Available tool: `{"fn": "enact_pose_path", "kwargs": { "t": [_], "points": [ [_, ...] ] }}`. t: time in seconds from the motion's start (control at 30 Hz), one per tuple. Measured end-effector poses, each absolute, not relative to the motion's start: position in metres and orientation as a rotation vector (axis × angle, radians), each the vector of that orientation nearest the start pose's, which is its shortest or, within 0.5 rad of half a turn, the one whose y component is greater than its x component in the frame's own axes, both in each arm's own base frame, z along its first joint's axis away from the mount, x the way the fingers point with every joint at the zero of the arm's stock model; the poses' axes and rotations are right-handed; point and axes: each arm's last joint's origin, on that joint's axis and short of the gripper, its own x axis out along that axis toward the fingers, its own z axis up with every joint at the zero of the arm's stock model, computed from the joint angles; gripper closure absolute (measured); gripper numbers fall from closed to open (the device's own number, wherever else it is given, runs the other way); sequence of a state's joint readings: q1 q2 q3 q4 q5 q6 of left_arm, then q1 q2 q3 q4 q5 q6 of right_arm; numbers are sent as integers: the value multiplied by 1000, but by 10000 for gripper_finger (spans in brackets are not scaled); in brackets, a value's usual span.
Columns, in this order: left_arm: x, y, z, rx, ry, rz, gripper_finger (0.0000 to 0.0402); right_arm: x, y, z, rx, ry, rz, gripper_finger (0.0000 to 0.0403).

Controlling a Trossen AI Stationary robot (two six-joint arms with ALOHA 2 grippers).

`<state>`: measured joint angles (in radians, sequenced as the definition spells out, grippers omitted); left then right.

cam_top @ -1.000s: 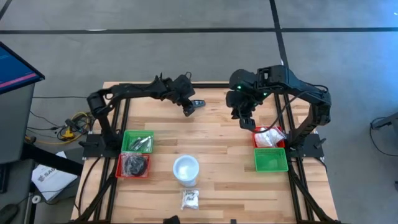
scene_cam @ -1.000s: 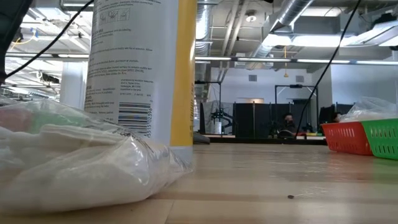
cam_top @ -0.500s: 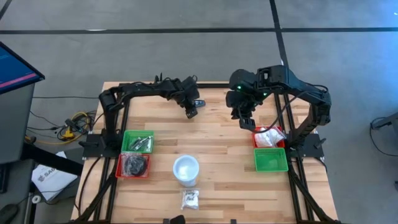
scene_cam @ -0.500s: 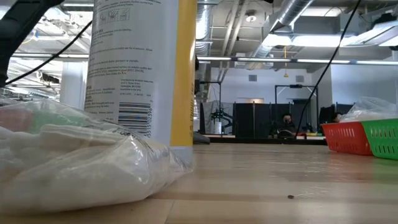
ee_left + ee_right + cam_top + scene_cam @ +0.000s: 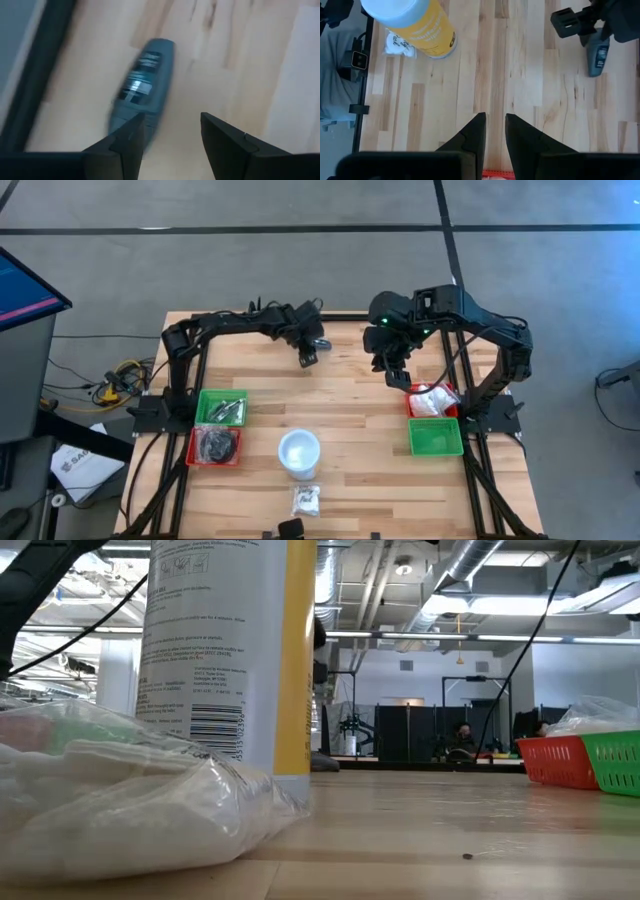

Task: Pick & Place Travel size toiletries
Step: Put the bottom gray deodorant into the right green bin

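A dark blue-grey oblong tube lies flat on the wood near the table's far edge. My left gripper hovers over it, pointing steeply down and open. The tube lies off to one side, in front of one finger and not between the two; whether that finger touches it, I cannot tell. My right gripper hangs high over the table's right half, with only a narrow gap between its fingers and nothing in it. A clear wrapper with white pieces lies by the near edge.
A white and yellow canister stands near the middle front. On the left, a green tray holds silvery sticks and a red tray holds black discs. On the right are a red tray with wrapped white pieces and a green tray.
My left gripper has gone a little toward the table's right edge, closer to the dark tube, and has rolled about its own axis. The tube has stayed where it lay.
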<state>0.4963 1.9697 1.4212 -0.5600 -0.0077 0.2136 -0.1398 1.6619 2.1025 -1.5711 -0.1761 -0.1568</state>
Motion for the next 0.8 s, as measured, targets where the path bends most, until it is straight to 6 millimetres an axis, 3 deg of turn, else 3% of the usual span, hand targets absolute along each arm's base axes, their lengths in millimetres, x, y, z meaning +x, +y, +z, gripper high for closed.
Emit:
{"fn": "enact_pose_path", "kwargs": {
  "t": [0.33,0.57,0.8],
  "points": [
    [349,211,182,-75,1153,349,221,279,-34,438,38,1109,119,338],
    [353,209,161,-89,1207,300,220,279,-34,438,37,1109,119,338],
    [355,207,161,-69,1206,285,220,279,-34,438,42,1109,116,338]
  ]
}}
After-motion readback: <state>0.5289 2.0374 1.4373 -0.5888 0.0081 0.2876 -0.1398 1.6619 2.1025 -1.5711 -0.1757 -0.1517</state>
